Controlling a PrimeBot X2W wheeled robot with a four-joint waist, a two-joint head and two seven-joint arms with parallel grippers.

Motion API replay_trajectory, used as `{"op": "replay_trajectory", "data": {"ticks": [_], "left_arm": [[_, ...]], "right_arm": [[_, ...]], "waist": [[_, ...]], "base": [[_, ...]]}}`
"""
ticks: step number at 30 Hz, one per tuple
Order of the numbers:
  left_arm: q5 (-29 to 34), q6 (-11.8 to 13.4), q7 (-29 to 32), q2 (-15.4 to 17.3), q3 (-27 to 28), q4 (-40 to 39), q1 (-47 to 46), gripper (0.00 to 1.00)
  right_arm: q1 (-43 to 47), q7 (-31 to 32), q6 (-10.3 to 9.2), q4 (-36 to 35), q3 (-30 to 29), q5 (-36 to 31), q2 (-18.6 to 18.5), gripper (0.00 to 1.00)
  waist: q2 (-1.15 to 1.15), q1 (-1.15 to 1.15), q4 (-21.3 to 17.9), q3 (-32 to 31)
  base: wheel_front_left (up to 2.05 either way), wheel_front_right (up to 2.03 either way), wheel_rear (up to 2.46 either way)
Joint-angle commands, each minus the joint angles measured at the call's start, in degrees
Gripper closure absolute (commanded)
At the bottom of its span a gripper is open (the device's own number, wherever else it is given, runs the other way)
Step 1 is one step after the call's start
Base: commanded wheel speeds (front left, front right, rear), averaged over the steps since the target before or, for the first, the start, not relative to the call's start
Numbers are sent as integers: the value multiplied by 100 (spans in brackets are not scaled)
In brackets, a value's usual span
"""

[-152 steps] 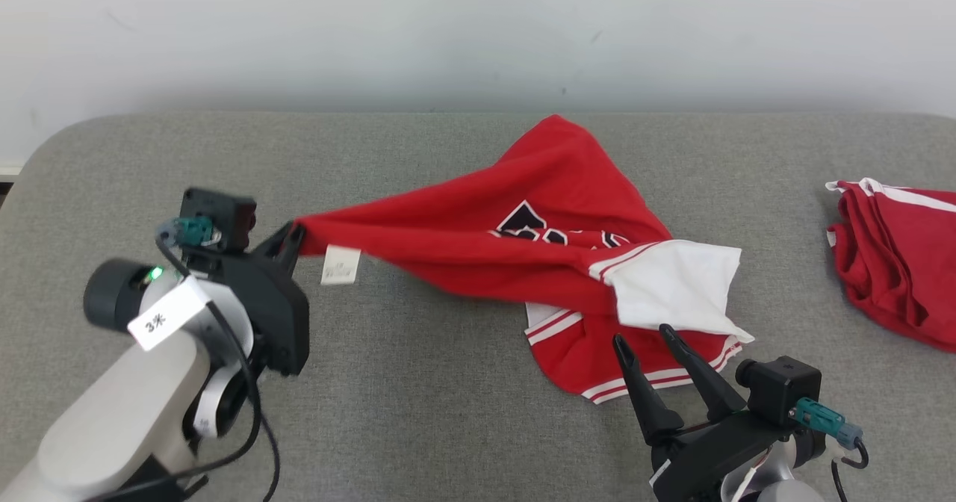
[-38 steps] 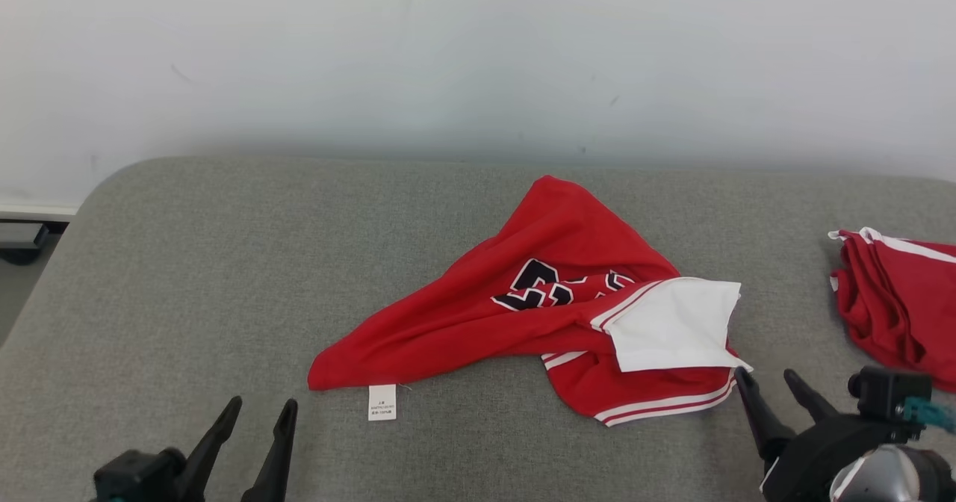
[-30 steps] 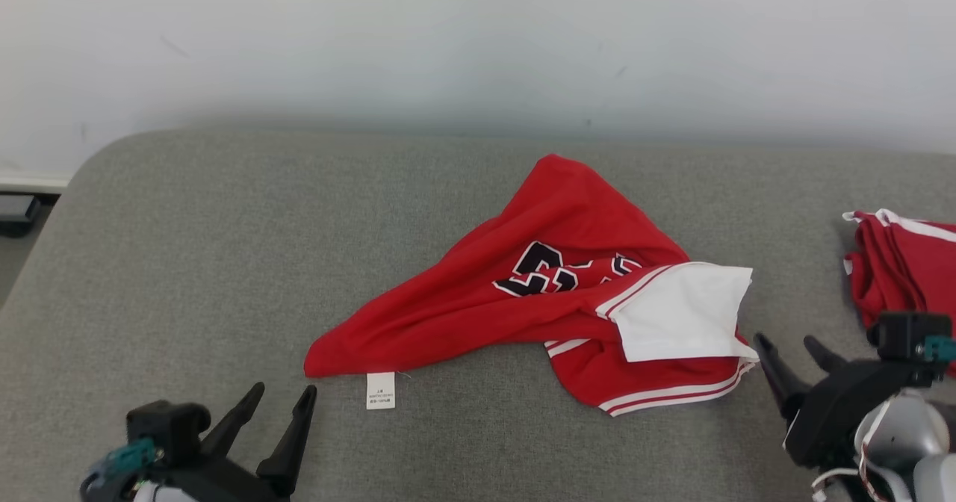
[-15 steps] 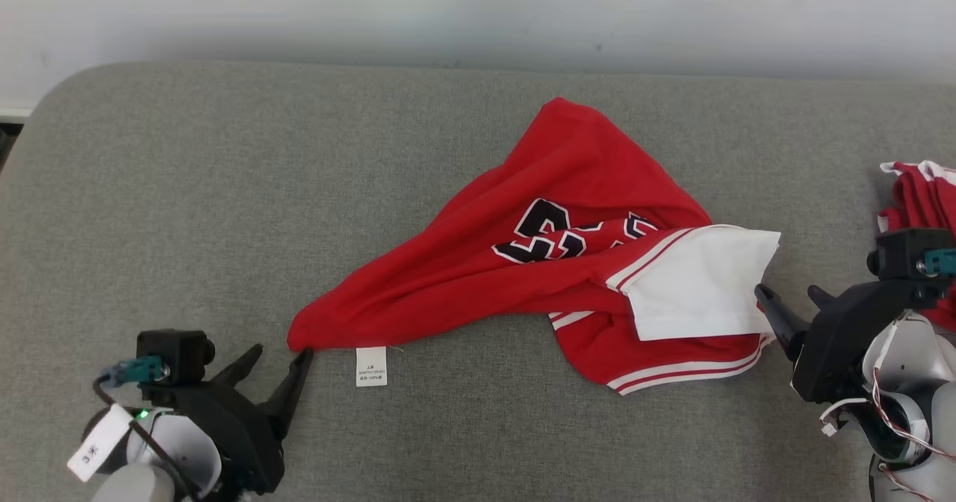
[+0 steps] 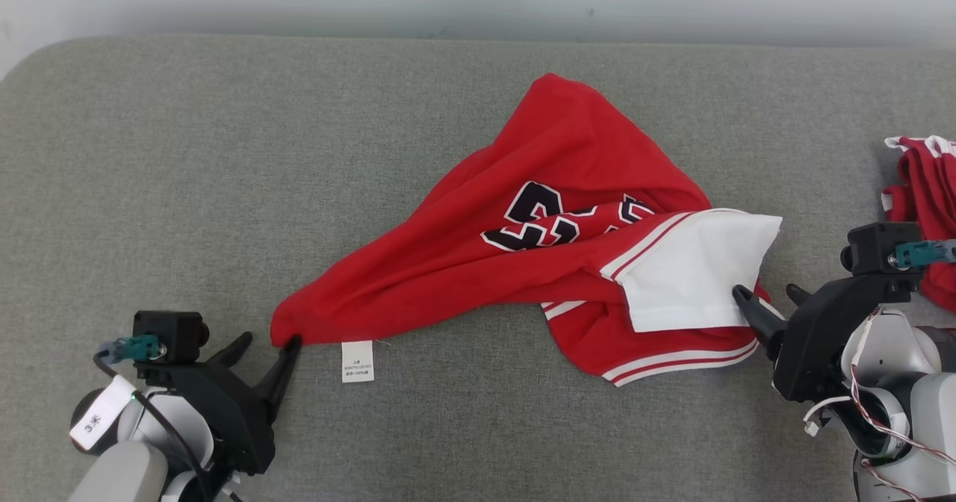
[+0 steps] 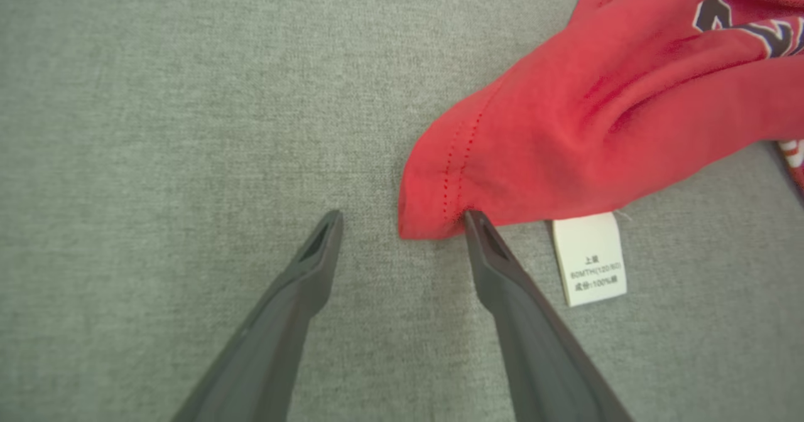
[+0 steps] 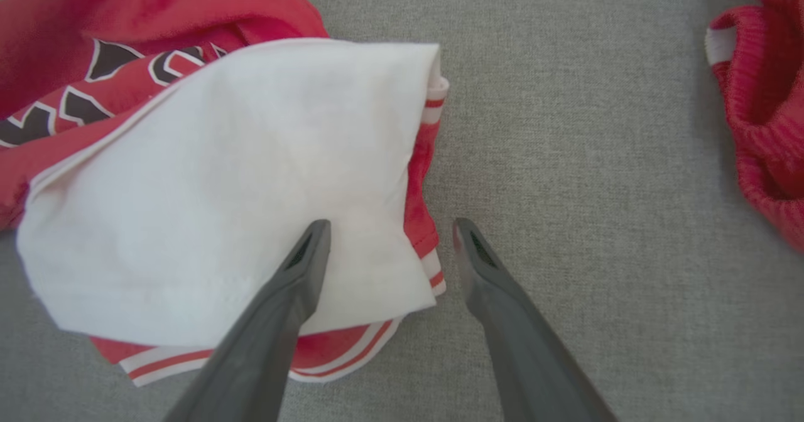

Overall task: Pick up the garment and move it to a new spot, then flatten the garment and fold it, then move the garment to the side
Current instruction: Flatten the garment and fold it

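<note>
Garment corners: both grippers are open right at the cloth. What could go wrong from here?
1. The left gripper straddles the red garment only at its corner tip, so a shallow pinch may slip off.
2. The right gripper has one finger over the white panel, with striped layers beneath. It may grab several layers at once, leaving folds.
</note>
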Motion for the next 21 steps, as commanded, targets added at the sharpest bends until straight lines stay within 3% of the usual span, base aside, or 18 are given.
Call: {"op": "replay_trajectory", "data": {"ticks": [1, 5, 12, 21], "left_arm": [[7, 1, 22, 48, -13, 59, -101, 9], [24, -8, 93, 30, -79, 132, -159, 26], [-8, -8, 143, -36, -179, 181, -154, 47], [-25, 0, 74, -3, -205, 152, -115, 37]], "right_arm": [[-92, -31, -11, 37, 4, -2, -12, 0], [-138, -93, -11, 163, 23, 11, -12, 0], [-94, -123, -11, 297, 124, 281, -12, 0], [81, -195, -11, -174, 54, -20, -9, 0]], "waist": [[-1, 0, -22, 42], [-1, 0, -25, 111], [-1, 0, -14, 152], [-1, 0, -25, 63]], "base": [[0, 0, 0], [0, 0, 0], [0, 0, 0], [0, 0, 0]]}}
